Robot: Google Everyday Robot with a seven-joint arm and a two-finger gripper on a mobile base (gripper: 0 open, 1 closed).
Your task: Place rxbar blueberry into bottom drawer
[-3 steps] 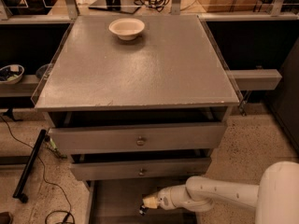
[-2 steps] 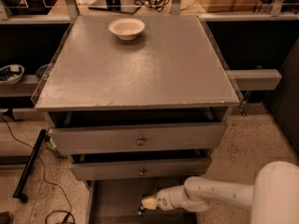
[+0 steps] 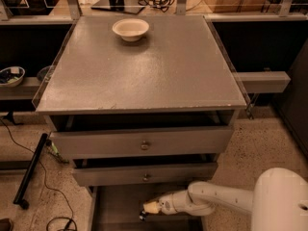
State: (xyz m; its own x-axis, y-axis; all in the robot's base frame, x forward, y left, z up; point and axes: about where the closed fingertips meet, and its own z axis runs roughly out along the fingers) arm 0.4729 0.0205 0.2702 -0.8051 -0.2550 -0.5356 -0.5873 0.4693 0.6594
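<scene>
Three-drawer grey metal cabinet (image 3: 159, 81): fills the middle of the view. Its wide flat top is bare but for one dish at the far edge.
White robot arm (image 3: 219, 196): reaches in from the lower right, low and nearly level. I judge this is to get under the two upper grey drawers with round knobs (image 3: 192, 142), which stand only slightly out.
Bottom drawer (image 3: 118, 201): the lowest wide shallow grey tray, pulled well out so its flat floor lies open from above. Its front is cut off by the frame's lower edge.
Cream round bowl (image 3: 130, 29): upright at the back of the top, well apart from the work and no part of it.
Gripper (image 3: 150, 207): pale-tipped, low over the drawer floor near its middle, pointing left. How it stands cannot be made out, but it seems to grip the bar.
Rxbar blueberry (image 3: 143, 216): a small dark shape just under the gripper's tip is probably the navy-wrapped flat bar, inside the drawer. It seems to hang held, not lie on the floor.
Hidden: the drawer's right side lies behind the arm.
</scene>
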